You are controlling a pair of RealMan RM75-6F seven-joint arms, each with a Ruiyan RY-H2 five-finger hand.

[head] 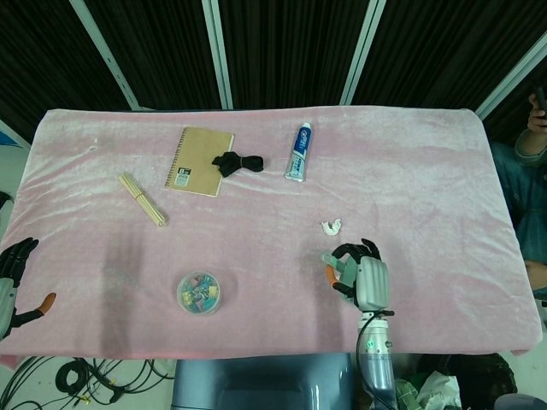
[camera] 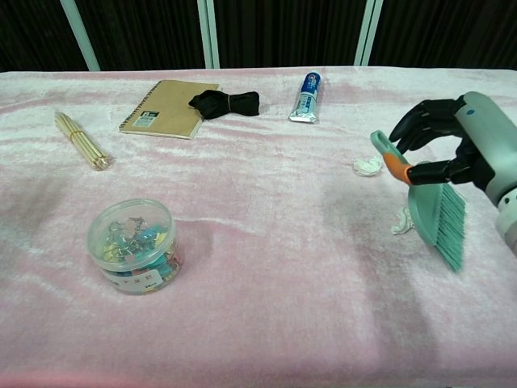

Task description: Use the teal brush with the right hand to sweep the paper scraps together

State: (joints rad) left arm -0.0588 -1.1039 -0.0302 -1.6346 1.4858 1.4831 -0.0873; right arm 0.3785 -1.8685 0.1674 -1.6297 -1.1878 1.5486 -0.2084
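Observation:
My right hand (camera: 464, 153) grips the teal brush (camera: 436, 212) with its orange thumb tip on the handle. The brush is tilted low over the pink cloth, handle end pointing left and bristles toward the front right. One white paper scrap (camera: 367, 166) lies just left of the handle end. A second scrap (camera: 401, 220) peeks out at the brush head's left edge, partly covered. In the head view my right hand (head: 361, 275) hides most of the brush and that second scrap; the other scrap (head: 331, 227) lies just beyond it. My left hand (head: 14, 272) rests at the table's left edge, holding nothing.
A brown spiral notebook (camera: 170, 107), a black bow-shaped item (camera: 226, 103) and a toothpaste tube (camera: 305, 95) lie along the back. A bundle of wooden sticks (camera: 81, 139) is at the left. A clear tub of clips (camera: 133, 246) stands front left.

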